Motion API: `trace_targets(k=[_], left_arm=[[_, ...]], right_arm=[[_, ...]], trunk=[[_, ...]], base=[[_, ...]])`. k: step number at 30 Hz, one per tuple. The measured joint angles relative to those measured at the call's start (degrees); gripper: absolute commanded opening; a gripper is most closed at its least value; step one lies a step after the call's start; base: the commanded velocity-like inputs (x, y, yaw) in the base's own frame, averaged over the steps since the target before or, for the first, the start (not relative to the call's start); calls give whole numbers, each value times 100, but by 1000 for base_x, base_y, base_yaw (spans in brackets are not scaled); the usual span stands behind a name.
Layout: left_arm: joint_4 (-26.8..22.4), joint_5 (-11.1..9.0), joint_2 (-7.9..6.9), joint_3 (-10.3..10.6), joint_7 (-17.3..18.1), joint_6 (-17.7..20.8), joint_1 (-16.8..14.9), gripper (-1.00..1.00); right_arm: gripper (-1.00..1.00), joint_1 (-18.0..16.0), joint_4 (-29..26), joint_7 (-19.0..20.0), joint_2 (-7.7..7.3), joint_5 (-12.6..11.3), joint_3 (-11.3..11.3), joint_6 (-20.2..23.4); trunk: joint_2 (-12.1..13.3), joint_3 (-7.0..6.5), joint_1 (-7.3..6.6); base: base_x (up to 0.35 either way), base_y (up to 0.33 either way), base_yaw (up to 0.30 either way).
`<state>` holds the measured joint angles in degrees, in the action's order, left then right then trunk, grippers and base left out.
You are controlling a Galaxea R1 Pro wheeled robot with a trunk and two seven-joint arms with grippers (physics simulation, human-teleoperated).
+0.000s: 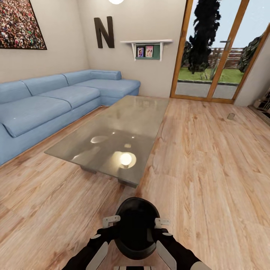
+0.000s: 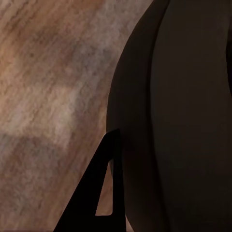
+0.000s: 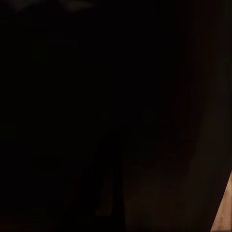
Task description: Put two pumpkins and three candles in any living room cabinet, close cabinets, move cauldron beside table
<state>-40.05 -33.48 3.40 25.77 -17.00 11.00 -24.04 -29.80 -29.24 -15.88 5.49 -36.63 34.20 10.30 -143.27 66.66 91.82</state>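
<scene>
Warm wood-plank flooring [image 1: 210, 165] is spreading across the whole room. A long blue sectional sofa [image 1: 56, 103] is running along the left wall and turning the far corner. Above it a framed crowd picture [image 1: 18, 24] is hanging on the beige wall, and on the far wall a big dark letter N [image 1: 104, 32] is sitting beside a small white shelf [image 1: 147, 47] holding two photos. At far right, wood-framed glass doors [image 1: 221, 52] are letting in daylight, showing grass, a fence and dark trees. A ceiling lamp [image 1: 116, 1] is glowing overhead.
</scene>
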Motion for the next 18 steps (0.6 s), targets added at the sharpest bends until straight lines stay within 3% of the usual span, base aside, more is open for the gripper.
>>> trace_targets(k=[8,18], left_arm=[[0,0,1,-3,-5,0,2,-100],[0,0,-2,-3,5,-5,2,-100]], right_arm=[[-100,-2,1,0,0,0,8,1],[-100,0,-1,0,3,10,-5,0]], trunk=[[-10,177,21],[-11,177,21]], base=[[0,0,0],[0,0,0]])
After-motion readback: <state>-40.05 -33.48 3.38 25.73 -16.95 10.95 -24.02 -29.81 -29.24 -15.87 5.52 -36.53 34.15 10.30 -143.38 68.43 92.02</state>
